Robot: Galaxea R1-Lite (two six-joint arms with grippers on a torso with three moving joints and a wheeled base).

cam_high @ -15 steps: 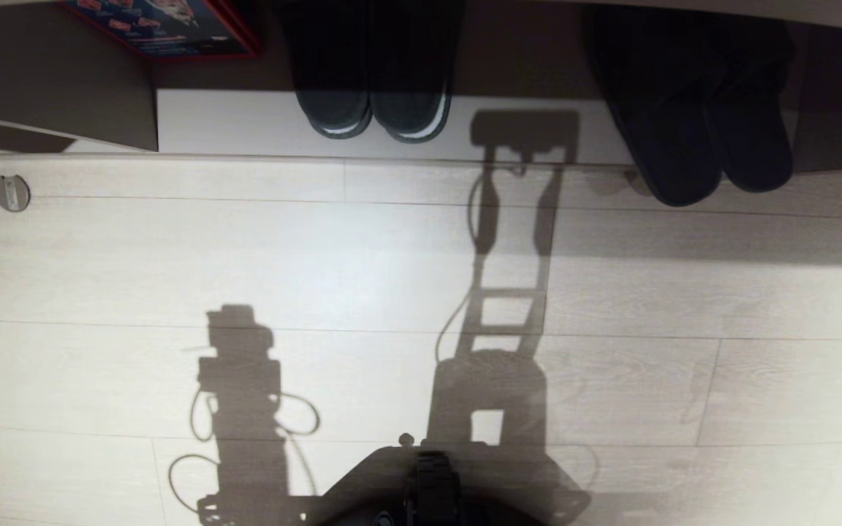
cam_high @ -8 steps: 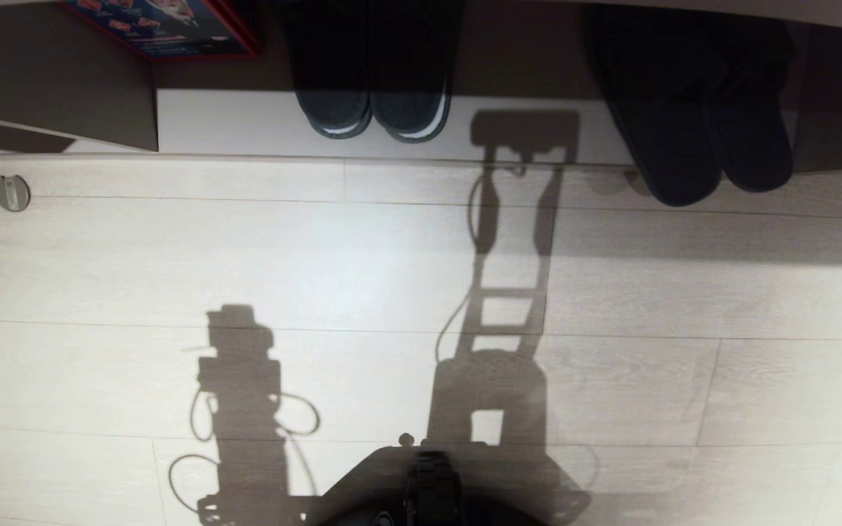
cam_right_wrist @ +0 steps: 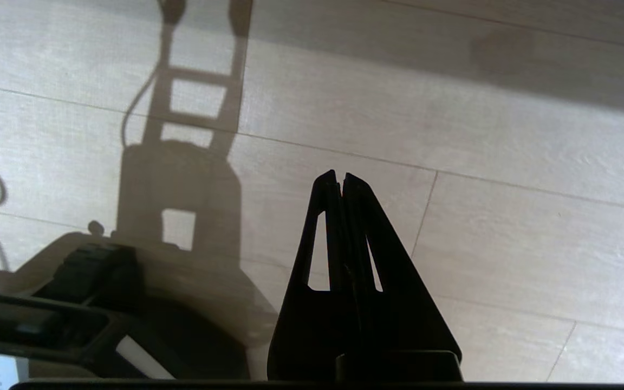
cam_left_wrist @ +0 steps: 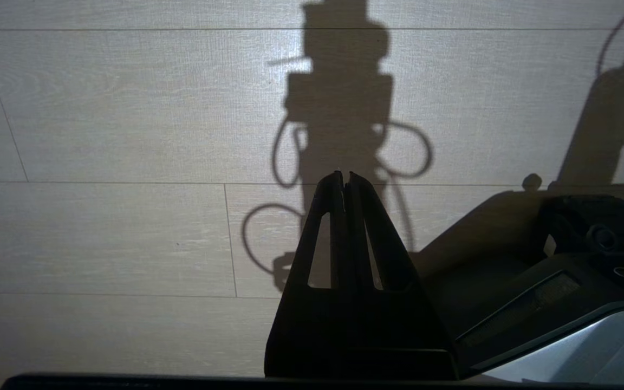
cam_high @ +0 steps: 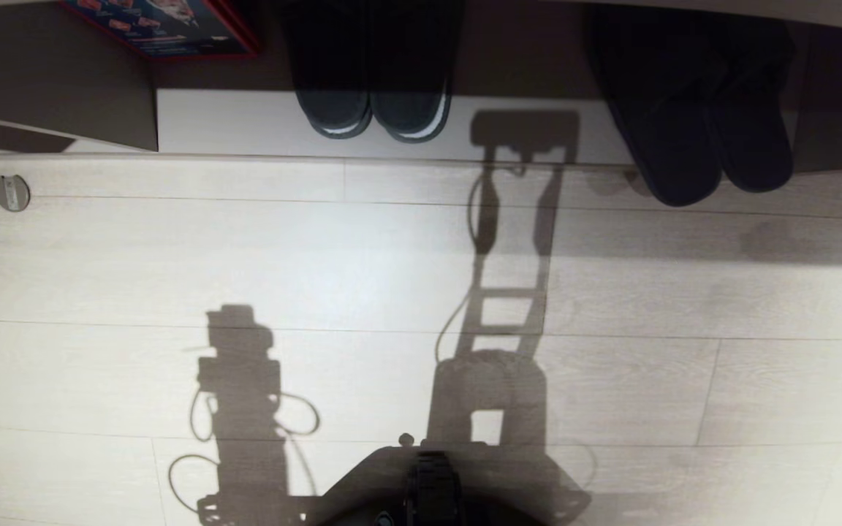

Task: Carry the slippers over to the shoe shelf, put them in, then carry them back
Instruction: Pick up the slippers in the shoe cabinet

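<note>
The pale plank floor (cam_high: 392, 248) fills most of the scene, crossed by the robot's own shadow. At its far edge the shoe shelf (cam_high: 245, 120) holds a dark pair with pale sole rims (cam_high: 377, 109), while the slippers (cam_high: 713, 153) sit to the right, heels jutting out over the floor. Both the left hand (cam_left_wrist: 344, 176) and right hand (cam_right_wrist: 339, 176) hang above bare floor, fingers pressed together, holding nothing.
</note>
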